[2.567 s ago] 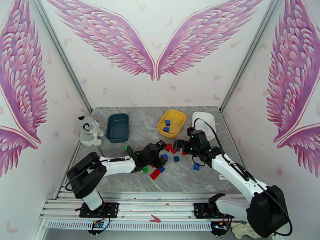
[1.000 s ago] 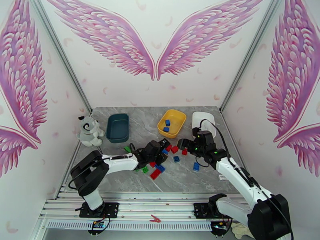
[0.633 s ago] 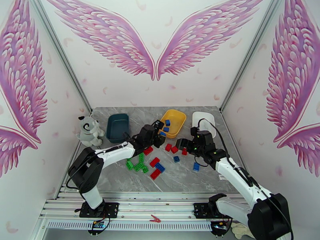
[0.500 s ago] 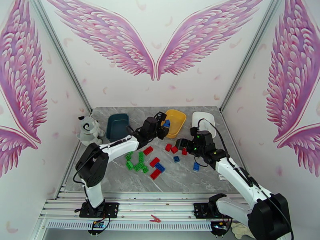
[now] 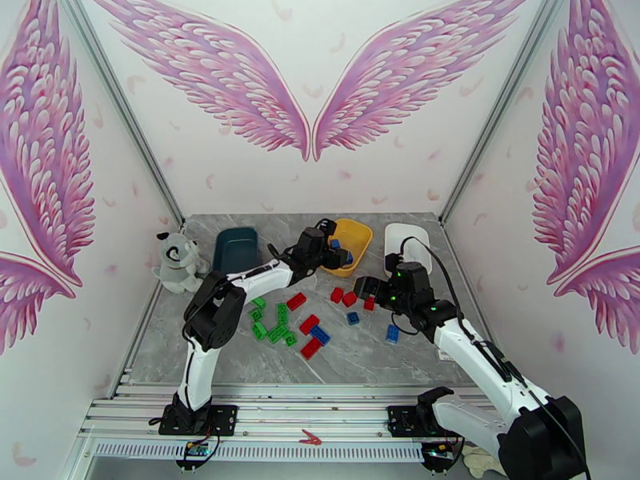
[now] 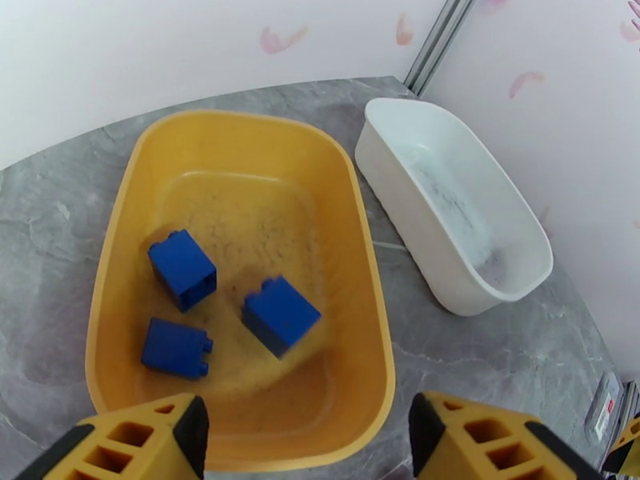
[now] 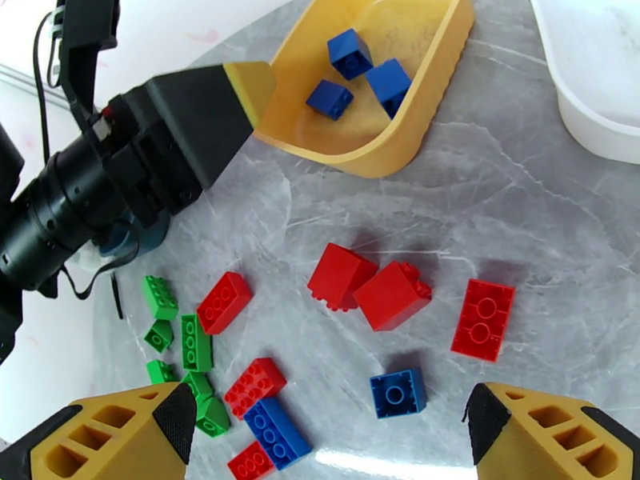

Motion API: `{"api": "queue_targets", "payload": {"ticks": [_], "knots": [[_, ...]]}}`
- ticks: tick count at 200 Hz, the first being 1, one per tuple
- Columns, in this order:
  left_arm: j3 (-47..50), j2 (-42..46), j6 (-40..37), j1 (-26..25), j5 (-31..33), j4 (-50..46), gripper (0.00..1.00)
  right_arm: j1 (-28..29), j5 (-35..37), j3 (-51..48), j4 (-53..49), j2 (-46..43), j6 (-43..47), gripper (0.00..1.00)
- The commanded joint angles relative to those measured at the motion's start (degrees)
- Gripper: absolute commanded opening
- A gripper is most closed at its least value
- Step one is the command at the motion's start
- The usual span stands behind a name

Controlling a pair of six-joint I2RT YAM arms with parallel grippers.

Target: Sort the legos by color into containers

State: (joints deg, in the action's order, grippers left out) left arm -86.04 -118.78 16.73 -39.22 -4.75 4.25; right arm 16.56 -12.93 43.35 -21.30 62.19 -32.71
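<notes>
— Where is the left gripper (image 6: 308,422)?

— Over the near rim of the yellow tray (image 6: 364,258), which sits at the far middle of the table (image 5: 368,366). Its fingers stand well apart, and nothing is between them.

— What lies in that tray?

— Three blue bricks (image 6: 182,270). Two are near its left wall, one beyond the other. The third is tilted on an edge just to their right, toward the middle. I cannot tell whether it rests flat against the tray floor.

— And the right gripper (image 7: 330,410)?

— It hangs above the loose pieces, right of the table's middle. The fingers are spread wide and hold nothing. A single blue brick (image 7: 398,394) lies on the table under it. Just beyond that, two chunky red bricks (image 7: 342,275) touch each other. A flat red brick (image 7: 482,319) lies to their right, a little apart.

— The other containers?

— The white tray (image 5: 416,238) stands right of the yellow one, near it but not touching. The teal tray (image 5: 234,254) is at the far left, with a plush dog (image 5: 178,262) just beside it on the left.

— And the rest of the legos?

— The green bricks (image 5: 272,323) lie in a loose cluster left of the middle, near the left arm's elbow. Three more red pieces (image 5: 309,323) and a long blue brick (image 5: 320,335) lie just right of the greens. One lone blue brick (image 5: 392,333) sits on the right, close beside the right arm.
</notes>
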Motion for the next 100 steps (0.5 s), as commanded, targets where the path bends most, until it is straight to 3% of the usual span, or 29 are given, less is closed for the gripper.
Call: {"api": "queue_targets", "payload": {"ticks": [1, 42, 77, 100], "knots": [[4.9, 8.3, -0.5, -1.6, 3.2, 2.1, 0.70, 0.4, 1.1, 0.3, -1.3, 0.3, 1.2, 0.91], [16.2, 18.7, -0.3, -3.8, 10.7, 1.6, 0.72, 1.2, 1.2, 1.0, -1.3, 3.2, 1.5, 0.85], [21.7, 29.3, 2.9, -4.4, 13.5, -6.4, 0.77, 4.4, 4.0, 1.6, -0.7, 10.2, 2.0, 0.81], [27.1, 38.0, 4.4, -5.0, 14.0, -10.1, 0.86, 7.9, 7.3, 3.5, -1.5, 15.7, 2.3, 0.80]]}}
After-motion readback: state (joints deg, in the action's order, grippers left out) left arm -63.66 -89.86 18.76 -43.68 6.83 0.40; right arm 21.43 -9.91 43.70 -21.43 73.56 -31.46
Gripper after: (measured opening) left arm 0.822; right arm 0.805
